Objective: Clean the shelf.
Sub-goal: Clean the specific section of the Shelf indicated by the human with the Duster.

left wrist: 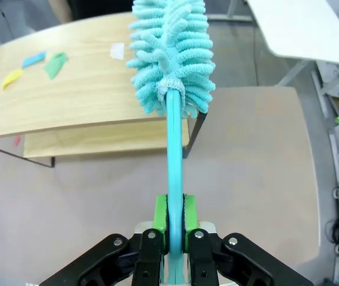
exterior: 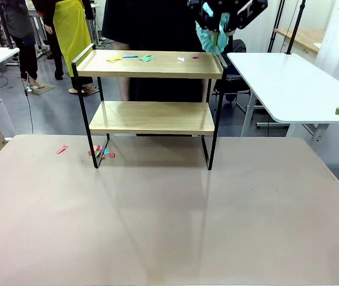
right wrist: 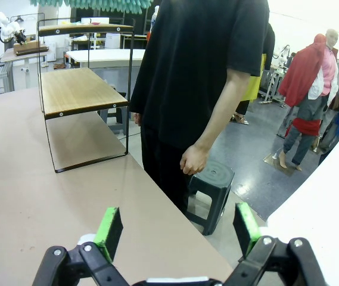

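Evidently left gripper (left wrist: 176,215) clamps the duster (left wrist: 170,53) by its stiff handle; soft head should suit the light-looking shelf (left wrist: 86,101), upper left; right gripper (right wrist: 178,229) gapes empty.

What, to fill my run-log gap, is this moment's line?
left gripper: shut on duster | duster: above shelf | right gripper: open | scraps: on shelf

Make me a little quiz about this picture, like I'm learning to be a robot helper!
1. True or false: the left gripper is shut on the fluffy teal duster.
2. Where do paper scraps lie on the shelf? A) top board B) lower board C) both boards
3. Fill in: the right gripper is ____ and holds nothing.
Key: 1 true; 2 A; 3 open.
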Tool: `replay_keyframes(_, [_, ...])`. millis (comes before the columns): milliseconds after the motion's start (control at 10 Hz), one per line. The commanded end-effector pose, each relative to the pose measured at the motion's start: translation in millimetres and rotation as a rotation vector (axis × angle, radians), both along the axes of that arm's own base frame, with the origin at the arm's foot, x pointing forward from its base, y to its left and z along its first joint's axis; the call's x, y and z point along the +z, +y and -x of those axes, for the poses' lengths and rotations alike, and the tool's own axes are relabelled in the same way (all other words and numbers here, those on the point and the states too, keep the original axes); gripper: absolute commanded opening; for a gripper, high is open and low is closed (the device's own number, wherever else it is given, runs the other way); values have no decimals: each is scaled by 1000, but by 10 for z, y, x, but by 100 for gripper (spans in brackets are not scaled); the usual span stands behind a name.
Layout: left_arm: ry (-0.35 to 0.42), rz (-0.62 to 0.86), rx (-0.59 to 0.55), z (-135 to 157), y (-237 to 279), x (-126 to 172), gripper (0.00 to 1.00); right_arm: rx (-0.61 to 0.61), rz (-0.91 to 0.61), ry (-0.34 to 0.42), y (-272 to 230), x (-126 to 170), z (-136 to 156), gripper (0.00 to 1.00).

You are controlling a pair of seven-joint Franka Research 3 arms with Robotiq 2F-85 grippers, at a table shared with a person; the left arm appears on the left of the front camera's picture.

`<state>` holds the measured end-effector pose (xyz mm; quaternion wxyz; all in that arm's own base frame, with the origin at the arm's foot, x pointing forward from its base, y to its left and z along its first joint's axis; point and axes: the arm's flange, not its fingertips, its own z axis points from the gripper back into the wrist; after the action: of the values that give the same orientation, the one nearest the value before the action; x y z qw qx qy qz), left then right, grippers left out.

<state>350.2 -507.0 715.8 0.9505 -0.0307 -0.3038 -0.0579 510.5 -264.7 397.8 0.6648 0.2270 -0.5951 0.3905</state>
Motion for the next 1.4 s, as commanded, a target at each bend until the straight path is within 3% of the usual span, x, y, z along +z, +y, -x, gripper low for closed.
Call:
replay_keyframes(0, [60,46,15,-96,-19,-34,13,-12,15,15,42,63,1,100])
replay_keyframes(700, [173,28,44,-277,114,-333,13,-12,15,15,42,63,1,100])
replay_keyframes(1300, [250,-53,82,-437,553,-354,13,-12,15,15,42,63,1,100])
